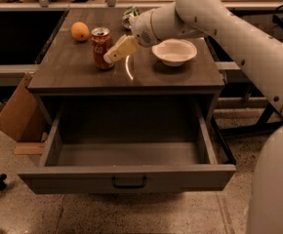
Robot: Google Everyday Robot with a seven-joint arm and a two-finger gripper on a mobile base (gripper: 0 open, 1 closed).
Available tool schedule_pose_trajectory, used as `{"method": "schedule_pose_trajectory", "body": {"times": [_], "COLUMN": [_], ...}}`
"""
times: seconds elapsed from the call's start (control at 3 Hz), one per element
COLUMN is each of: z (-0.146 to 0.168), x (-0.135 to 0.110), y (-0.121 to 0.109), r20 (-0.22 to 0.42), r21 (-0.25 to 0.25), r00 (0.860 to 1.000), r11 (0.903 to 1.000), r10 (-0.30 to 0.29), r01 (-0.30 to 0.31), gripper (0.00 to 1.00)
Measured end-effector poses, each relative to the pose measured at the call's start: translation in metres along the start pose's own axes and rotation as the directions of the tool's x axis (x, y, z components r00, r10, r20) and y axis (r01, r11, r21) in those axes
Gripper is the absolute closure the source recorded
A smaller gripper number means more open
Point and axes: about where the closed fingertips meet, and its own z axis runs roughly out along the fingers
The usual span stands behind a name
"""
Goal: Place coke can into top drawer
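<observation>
The coke can (100, 47), red with white lettering and a silver top, stands upright on the left half of the cabinet top (83, 72). My gripper (110, 57) reaches in from the right on the white arm and sits right at the can's right side, at about mid-height; I cannot tell whether it touches the can. The top drawer (127, 177) is pulled fully open below the cabinet top. Its inside is bare and its dark bar handle (129, 182) faces the front.
An orange (80, 31) lies behind and to the left of the can. A white bowl (174, 51) sits on the right of the top. A silver-green can (129, 16) lies on its side at the back, partly behind the arm. A cardboard box (17, 113) leans by the cabinet's left side.
</observation>
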Motion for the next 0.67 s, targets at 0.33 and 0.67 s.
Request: {"method": "schedule_pose_trajectory", "body": {"times": [0.33,0.67], "z": [0.017,0.035], "x": [0.002,0.004], "y": [-0.006,-0.012], "r20": [0.009,0.017], "r21": [0.001,-0.004], "r00": [1.0,1.0], "r11": [1.0,0.9997], "r10": [0.009,0.024], "r01": [-0.009,-0.024], "gripper": [0.0,0.0]}}
